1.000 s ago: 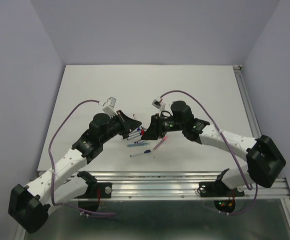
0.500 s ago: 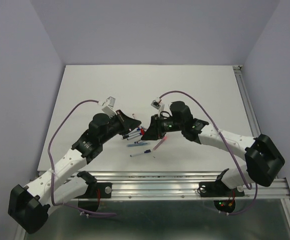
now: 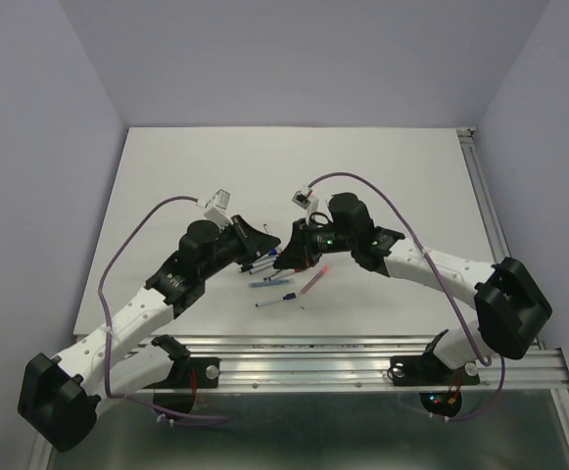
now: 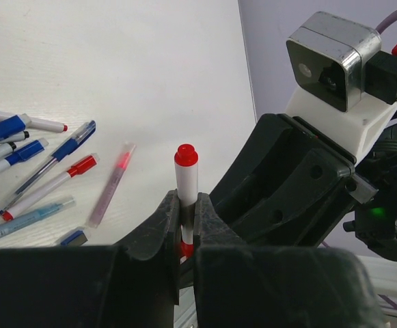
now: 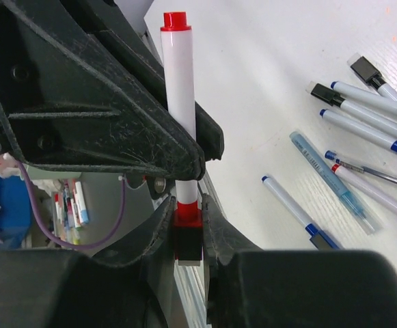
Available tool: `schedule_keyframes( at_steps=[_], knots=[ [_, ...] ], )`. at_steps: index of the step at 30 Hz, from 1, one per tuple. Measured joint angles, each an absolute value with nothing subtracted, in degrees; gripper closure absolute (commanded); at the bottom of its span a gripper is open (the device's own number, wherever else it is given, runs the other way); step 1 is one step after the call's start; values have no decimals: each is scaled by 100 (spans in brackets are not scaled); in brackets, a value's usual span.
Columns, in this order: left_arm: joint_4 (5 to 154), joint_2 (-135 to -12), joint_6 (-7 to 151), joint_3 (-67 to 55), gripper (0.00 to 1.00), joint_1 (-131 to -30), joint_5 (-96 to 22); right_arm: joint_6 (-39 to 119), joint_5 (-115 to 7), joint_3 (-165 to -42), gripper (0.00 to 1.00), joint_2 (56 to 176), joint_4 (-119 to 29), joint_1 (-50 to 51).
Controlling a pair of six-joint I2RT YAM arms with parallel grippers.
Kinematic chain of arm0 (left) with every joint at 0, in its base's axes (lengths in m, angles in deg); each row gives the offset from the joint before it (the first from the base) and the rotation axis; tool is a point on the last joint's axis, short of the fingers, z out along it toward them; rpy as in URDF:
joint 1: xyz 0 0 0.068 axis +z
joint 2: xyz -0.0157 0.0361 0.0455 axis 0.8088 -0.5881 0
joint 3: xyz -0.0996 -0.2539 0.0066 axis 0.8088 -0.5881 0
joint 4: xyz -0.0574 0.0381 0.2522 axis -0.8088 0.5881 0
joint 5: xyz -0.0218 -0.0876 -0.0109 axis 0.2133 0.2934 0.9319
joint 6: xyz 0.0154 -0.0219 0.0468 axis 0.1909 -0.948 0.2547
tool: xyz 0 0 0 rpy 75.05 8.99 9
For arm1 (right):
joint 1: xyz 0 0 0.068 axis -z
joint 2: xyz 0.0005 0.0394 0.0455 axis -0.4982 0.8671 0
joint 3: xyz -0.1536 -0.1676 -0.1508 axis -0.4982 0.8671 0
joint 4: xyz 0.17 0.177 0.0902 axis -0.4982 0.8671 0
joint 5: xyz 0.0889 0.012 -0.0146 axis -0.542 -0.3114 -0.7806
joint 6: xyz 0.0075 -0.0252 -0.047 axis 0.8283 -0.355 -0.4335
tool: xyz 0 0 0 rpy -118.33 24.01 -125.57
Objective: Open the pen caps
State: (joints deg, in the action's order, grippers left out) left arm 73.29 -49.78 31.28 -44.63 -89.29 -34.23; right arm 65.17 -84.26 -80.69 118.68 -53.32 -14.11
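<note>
Red cap [image 5: 187,213]: at the 6 o'clock end of the white pen barrel [image 5: 178,102] in the right wrist view, pinched tight in the right gripper [image 5: 187,229]. Left gripper [image 4: 187,225] is clamped on the barrel, held above mid-table [image 4: 116,68]. Loose pens [image 3: 284,289] lie at 6 o'clock of the pair, seen from above. Step: uncapping; the cap looks seated. Next move probably a straight pull apart along the barrel, both grips firm.

No words, numbers or brand names can be read in any view; the print on the loose light blue pen looks too small and blurry to read.
</note>
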Motion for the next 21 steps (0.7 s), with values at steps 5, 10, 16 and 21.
schedule_keyframes(
  at_steps=[5,10,16,21],
  knots=[
    [7633,-4985,3095,-4319,100,-9012,-3810,6506,-8297,-8065,99,11843,-5205,-1433],
    [8076,-5210,3141,-3805,100,-9051,-3932,6667,-7906,-7632,99,11428,-5670,-1472],
    [8129,-5743,3063,-3292,100,-8525,-2258,7070,-6977,-6786,99,10377,-6269,-1599],
    [7825,-6021,3497,-2973,100,-7200,-3941,7247,-7349,-6056,99,9264,-5098,-1763]
  ],
)
